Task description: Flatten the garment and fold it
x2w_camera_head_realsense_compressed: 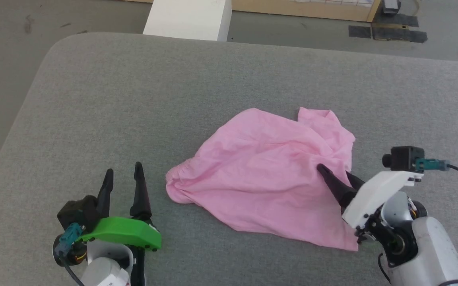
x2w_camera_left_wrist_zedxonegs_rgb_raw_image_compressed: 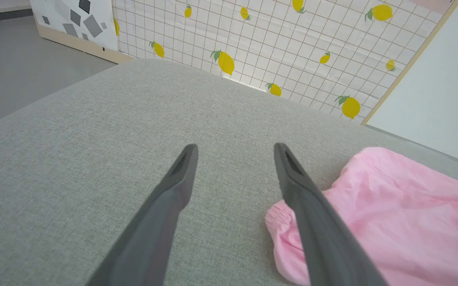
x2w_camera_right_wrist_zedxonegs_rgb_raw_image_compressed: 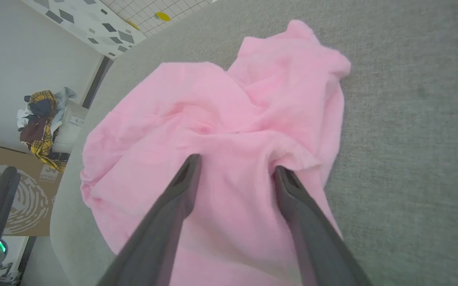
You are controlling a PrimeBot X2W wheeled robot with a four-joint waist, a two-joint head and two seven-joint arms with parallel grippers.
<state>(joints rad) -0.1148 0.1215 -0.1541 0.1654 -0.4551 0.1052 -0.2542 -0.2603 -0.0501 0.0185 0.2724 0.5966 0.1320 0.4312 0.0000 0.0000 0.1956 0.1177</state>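
The garment [x2w_camera_head_realsense_compressed: 268, 171] is a light pink, wrinkled cloth lying crumpled on the grey padded table [x2w_camera_head_realsense_compressed: 133, 99], right of centre. Its gathered waistband [x2w_camera_left_wrist_zedxonegs_rgb_raw_image_compressed: 280, 210] faces my left gripper [x2w_camera_head_realsense_compressed: 123, 171], which hovers open over bare table just left of it, touching nothing. In the left wrist view the left gripper [x2w_camera_left_wrist_zedxonegs_rgb_raw_image_compressed: 235, 147] points past the garment [x2w_camera_left_wrist_zedxonegs_rgb_raw_image_compressed: 392, 214]. My right gripper [x2w_camera_head_realsense_compressed: 334, 171] reaches onto the garment's right part from the lower right. In the right wrist view the right gripper [x2w_camera_right_wrist_zedxonegs_rgb_raw_image_compressed: 236, 165] is open over the garment [x2w_camera_right_wrist_zedxonegs_rgb_raw_image_compressed: 197, 119], one tip tucked under a hemmed fold.
The table's rounded left edge [x2w_camera_head_realsense_compressed: 26, 103] drops to grey floor. A white box [x2w_camera_head_realsense_compressed: 189, 16] and a wood-framed lemon-print panel [x2w_camera_left_wrist_zedxonegs_rgb_raw_image_compressed: 292, 47] stand beyond the far edge. A pile of clothes [x2w_camera_right_wrist_zedxonegs_rgb_raw_image_compressed: 44, 119] lies off the table. Bare table surrounds the garment.
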